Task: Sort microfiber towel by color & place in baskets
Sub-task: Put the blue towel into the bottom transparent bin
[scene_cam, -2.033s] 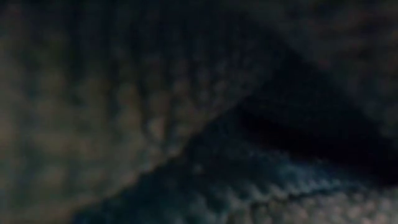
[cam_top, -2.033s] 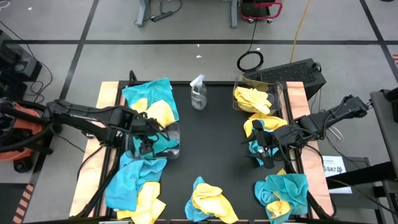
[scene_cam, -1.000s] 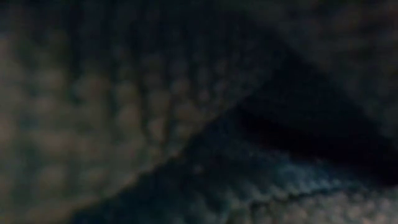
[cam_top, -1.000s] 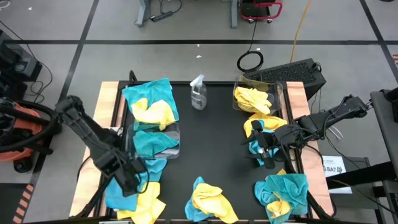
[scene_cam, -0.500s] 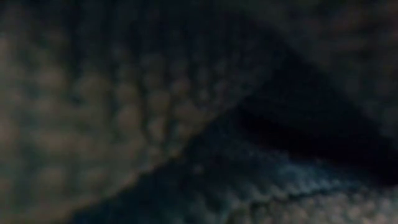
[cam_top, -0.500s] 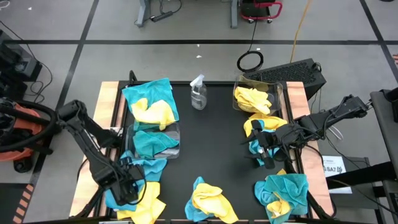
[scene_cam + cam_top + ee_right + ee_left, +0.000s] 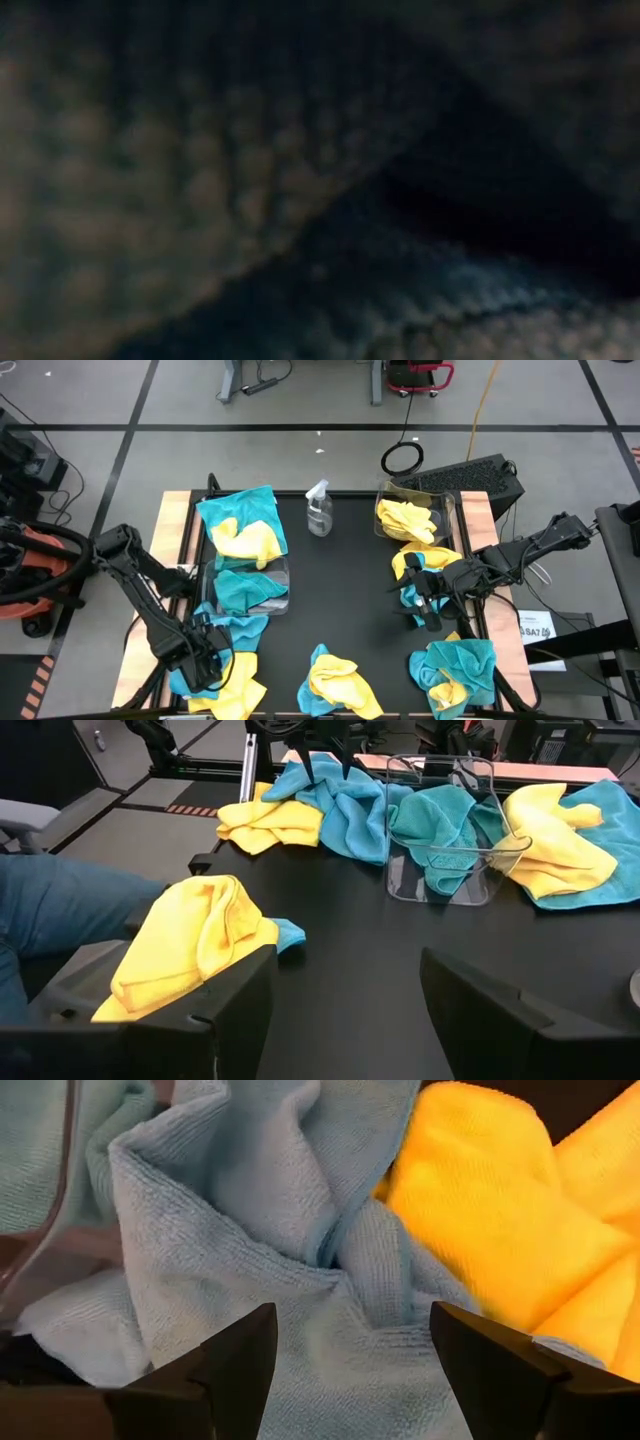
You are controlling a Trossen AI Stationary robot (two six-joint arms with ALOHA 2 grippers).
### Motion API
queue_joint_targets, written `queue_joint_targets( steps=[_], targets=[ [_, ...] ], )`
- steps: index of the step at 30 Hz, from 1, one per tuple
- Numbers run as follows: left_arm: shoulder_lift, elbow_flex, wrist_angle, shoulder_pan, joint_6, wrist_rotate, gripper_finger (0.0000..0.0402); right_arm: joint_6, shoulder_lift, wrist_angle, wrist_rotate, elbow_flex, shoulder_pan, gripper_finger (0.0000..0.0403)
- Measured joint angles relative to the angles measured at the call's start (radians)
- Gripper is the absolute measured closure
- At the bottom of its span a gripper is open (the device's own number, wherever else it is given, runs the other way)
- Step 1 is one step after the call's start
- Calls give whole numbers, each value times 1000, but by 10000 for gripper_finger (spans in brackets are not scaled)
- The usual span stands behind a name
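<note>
While cloth blocks the low view, spray bottle (image 7: pixel 318 508) stands between baskets (image 7: pixel 247 588)

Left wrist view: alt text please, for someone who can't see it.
The open left gripper hangs just above a crumpled teal-blue cloth, its two dark fingers either side of a fold. A bright yellow cloth lies against it, and a clear bin's wall shows at one edge.

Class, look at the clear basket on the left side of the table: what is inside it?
The left basket holds crumpled teal towels; a second teal fold shows through its wall in the right wrist view. Whether anything lies beneath them is hidden by the cloth.
</note>
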Motion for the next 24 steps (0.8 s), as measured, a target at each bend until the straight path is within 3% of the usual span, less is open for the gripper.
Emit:
queue_joint_targets(
  steps=[10, 24],
  targets=[
    [0, -5, -15, 0, 0, 21, 133, 3, 0, 0, 0, 0, 0, 163],
    [0, -132, 93, 3, -20, 21, 142, -4, 1, -1, -5, 0, 0, 163]
  ],
)
